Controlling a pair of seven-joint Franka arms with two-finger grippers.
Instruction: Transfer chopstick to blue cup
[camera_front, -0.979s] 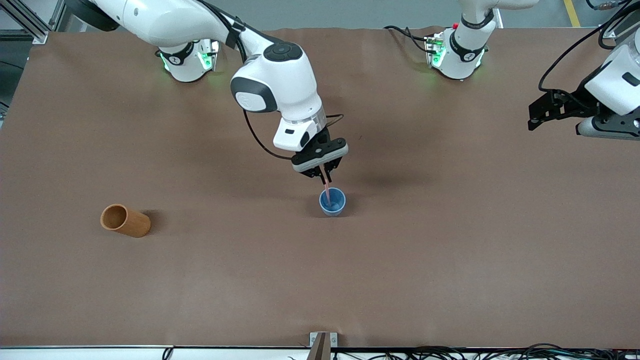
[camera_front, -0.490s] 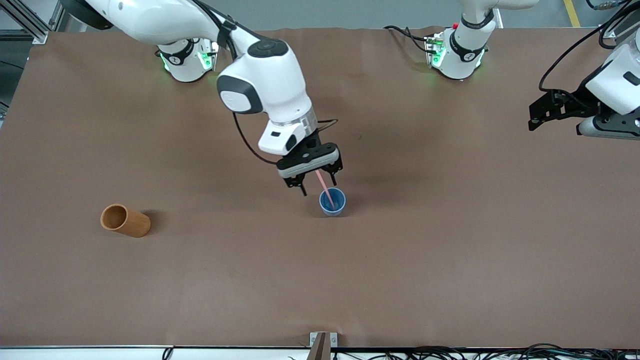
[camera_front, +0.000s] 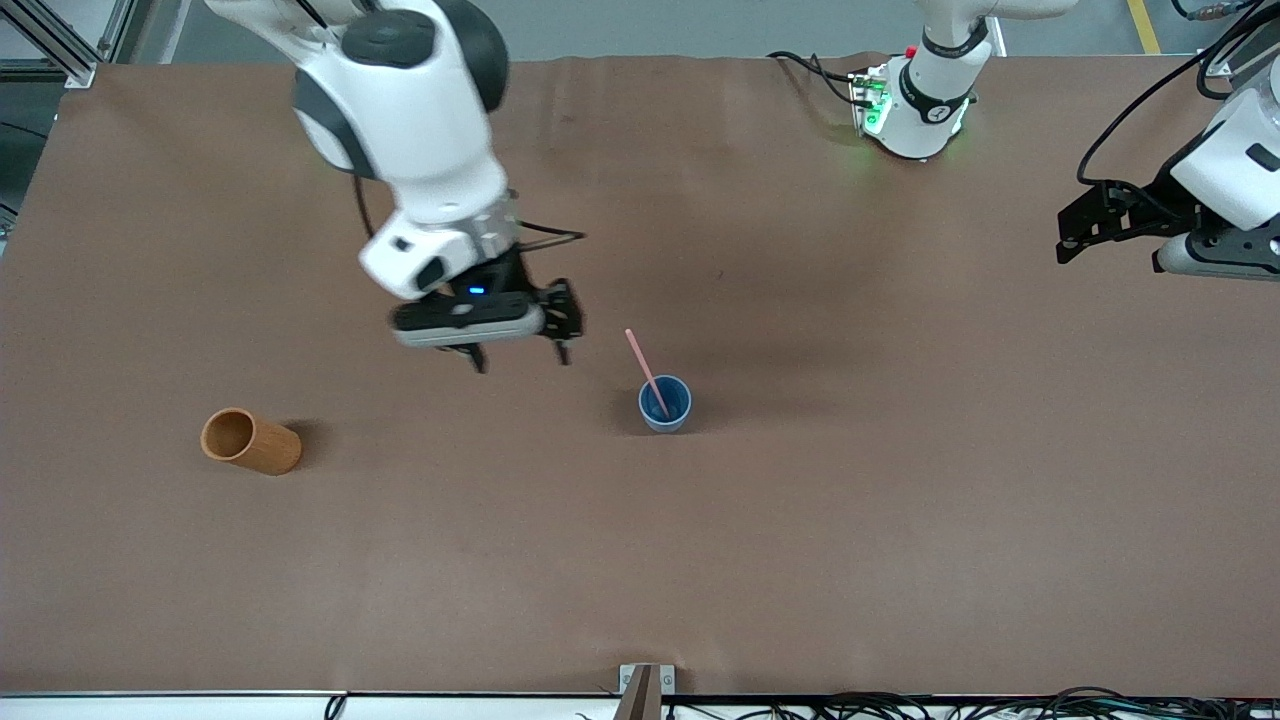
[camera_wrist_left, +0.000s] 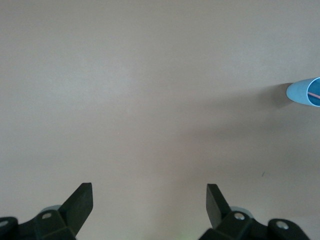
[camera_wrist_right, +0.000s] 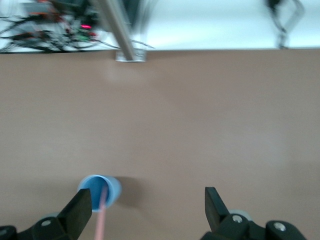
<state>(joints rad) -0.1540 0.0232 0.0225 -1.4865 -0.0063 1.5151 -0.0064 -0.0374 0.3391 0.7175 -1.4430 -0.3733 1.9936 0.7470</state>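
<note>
The blue cup (camera_front: 666, 404) stands upright near the middle of the table. The pink chopstick (camera_front: 641, 362) stands in it, leaning away from the front camera, its upper part sticking out. My right gripper (camera_front: 520, 361) is open and empty, up in the air over bare table beside the cup, toward the right arm's end. In the right wrist view the cup (camera_wrist_right: 99, 189) and chopstick (camera_wrist_right: 101, 216) show by one finger of the open gripper (camera_wrist_right: 147, 206). My left gripper (camera_front: 1068, 238) waits open at the left arm's end; its wrist view shows the gripper (camera_wrist_left: 149, 197) and the cup (camera_wrist_left: 304, 92).
An orange-brown cylindrical cup (camera_front: 250, 441) stands upright toward the right arm's end of the table, nearer to the front camera than the blue cup. A metal bracket (camera_front: 646, 681) sits at the table's front edge.
My right gripper opened and let go of the chopstick, which now leans in the blue cup. The gripper then rose and moved away toward the right arm's end. The left arm has not moved.
</note>
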